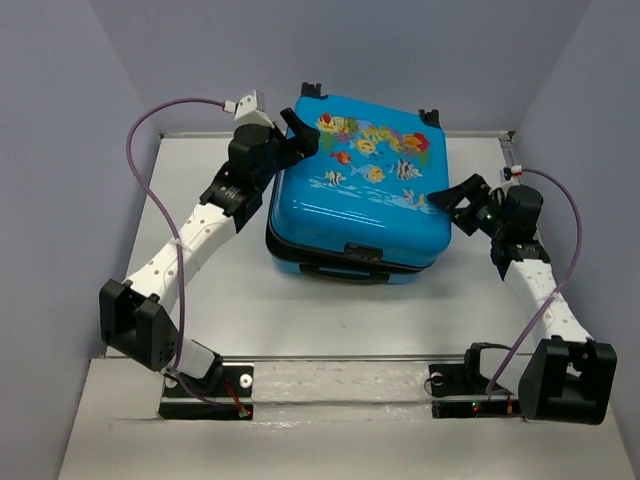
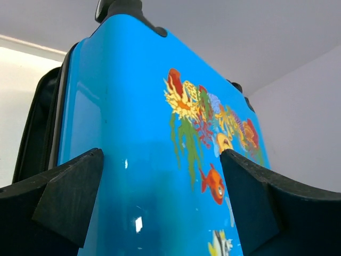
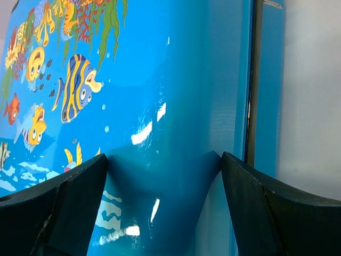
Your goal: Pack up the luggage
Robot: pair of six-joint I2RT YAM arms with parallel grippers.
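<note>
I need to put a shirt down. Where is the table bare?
The widest bare table lies between the luggage and the arm bases. A smaller patch is at the far right corner. Crowded: the luggage's sides, at the left gripper and right gripper.

Soft, even light falls from overhead in the top view, bright on the pale grey table (image 1: 330, 310), and the picture is sharp throughout. The glossy bright-blue hard-shell suitcase with fish print (image 1: 355, 215) throws a faint shadow along its near edge and carries long pale streaks of sheen. In both wrist views small white glare spots dot the shell. The matte black fingers (image 2: 72, 194) of the left gripper (image 2: 161, 160) and of the right gripper (image 3: 164, 160) look dark and slightly soft, and the table at the left wrist view's left edge is washed out
</note>
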